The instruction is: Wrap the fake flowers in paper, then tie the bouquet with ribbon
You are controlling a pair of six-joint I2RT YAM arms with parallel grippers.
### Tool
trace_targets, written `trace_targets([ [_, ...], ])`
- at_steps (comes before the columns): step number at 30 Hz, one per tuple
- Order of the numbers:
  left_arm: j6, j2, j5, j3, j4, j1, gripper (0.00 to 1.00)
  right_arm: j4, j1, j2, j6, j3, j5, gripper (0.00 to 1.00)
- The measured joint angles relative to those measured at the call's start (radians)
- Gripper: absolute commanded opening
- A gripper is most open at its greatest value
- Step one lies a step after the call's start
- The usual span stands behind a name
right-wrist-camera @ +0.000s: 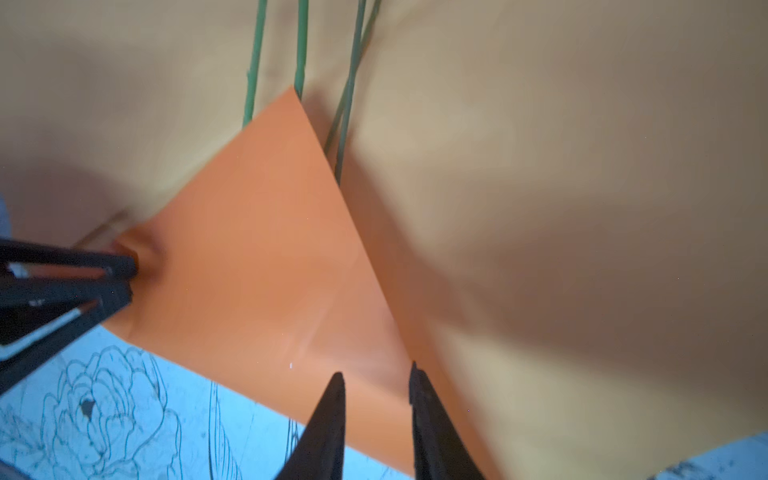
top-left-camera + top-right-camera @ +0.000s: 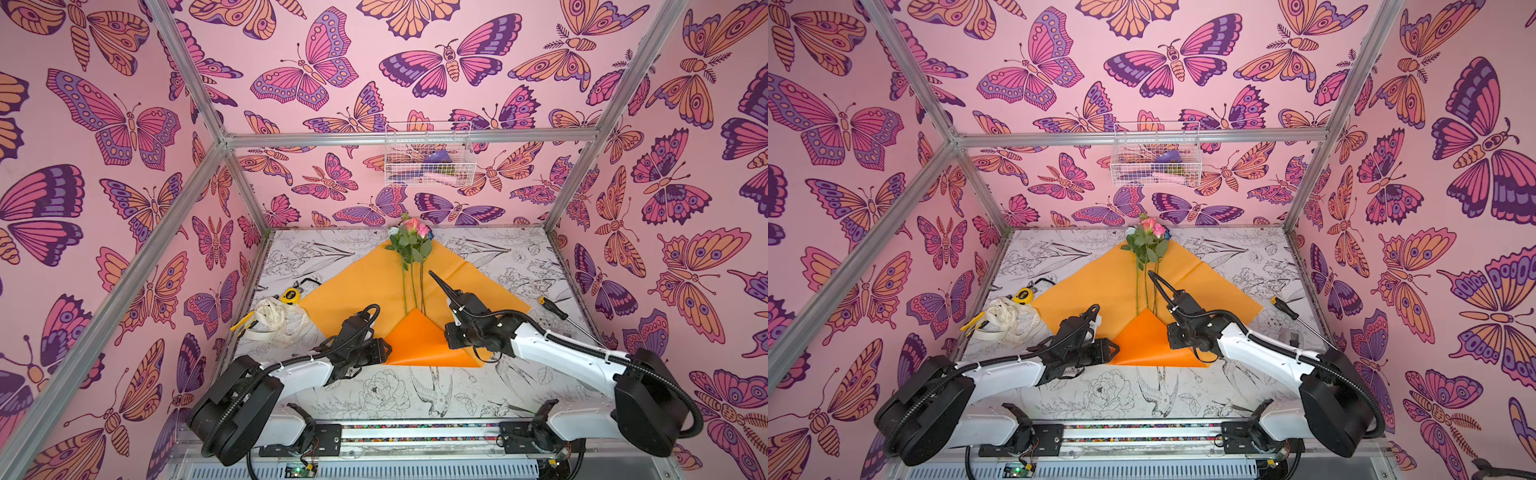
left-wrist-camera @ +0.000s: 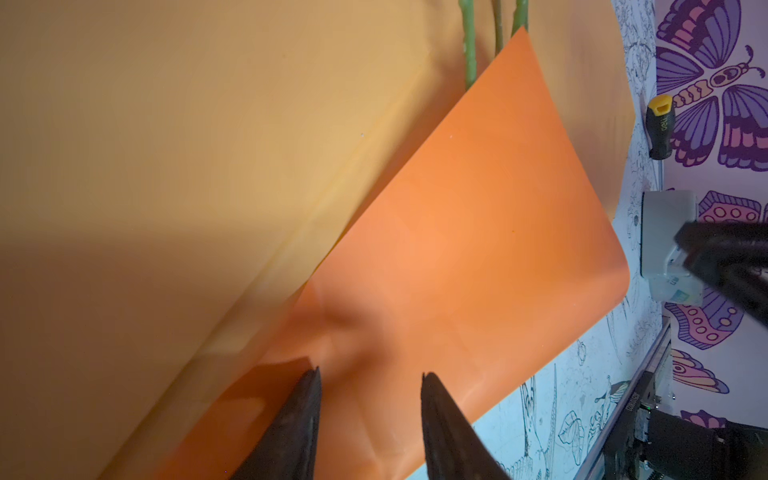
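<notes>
- Left claw (image 3: pixel 370 376): jaws apart, tips on the folded-up orange flap (image 3: pixel 457 228), which dimples just ahead of them.
- Right claw (image 1: pixel 377 370): jaws apart, straddling the flap's opposite edge.
- Bouquet (image 2: pixel 411 249): its stems (image 1: pixel 301 41) run out from under the flap's tip, ahead of both claws. Its blooms (image 2: pixel 415 226) lie at the far corner of the paper (image 2: pixel 353 282).

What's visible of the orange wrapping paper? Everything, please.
The orange wrapping paper lies flat, diamond-wise, on the printed table. Upper face matte yellow-orange with fold creases; the near corner is folded back as a brighter, glossier triangle covering the flower stems' ends. The left gripper, jaws apart, meets the flap's left corner, where the paper puckers; the right gripper, jaws apart, sits over its right edge.
</notes>
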Motion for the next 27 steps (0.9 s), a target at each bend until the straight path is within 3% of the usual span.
trace_targets([
  [11, -0.016, 0.006, 0.001, 0.001, 0.006, 0.000, 0.42, -0.026, 0.120, 0.066, 0.104, -0.016, 0.021, 0.25],
  [18, -0.016, 0.009, 0.003, 0.003, 0.008, 0.000, 0.43, -0.059, 0.127, 0.167, 0.137, 0.026, 0.078, 0.24],
  [27, -0.016, 0.022, -0.001, 0.012, 0.012, 0.000, 0.43, -0.122, 0.127, 0.185, 0.214, 0.006, 0.163, 0.21],
])
